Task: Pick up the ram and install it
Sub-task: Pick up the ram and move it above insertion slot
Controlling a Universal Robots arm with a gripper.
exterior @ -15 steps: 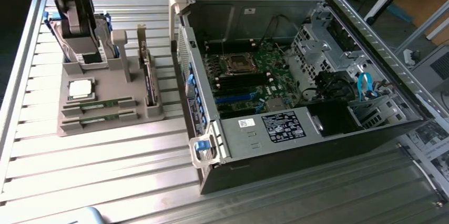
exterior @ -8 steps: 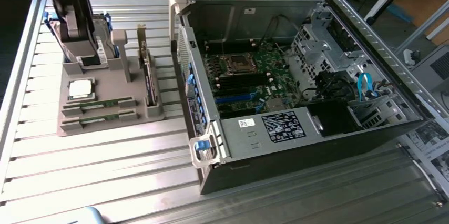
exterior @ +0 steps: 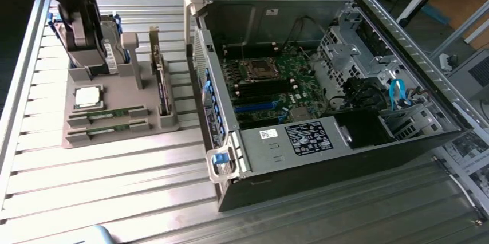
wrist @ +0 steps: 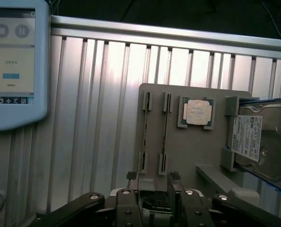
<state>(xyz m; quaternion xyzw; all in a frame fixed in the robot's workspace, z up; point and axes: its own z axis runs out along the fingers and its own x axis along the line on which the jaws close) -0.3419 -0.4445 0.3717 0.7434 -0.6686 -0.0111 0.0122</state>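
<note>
Gripper, jaws wide and empty, high above the grey holder tray; the ram stands edge-up in the tray's slot, long axis running straight away from between the fingertips.

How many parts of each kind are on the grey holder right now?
ram sticks: 2
CPU chip: 1
hard drive: 1
expansion card: 1
Total: 5

At one end of the grey holder, the hard drive runs off the frame edge; well apart from the holder, text on the tablet is too blurred to read.
</note>
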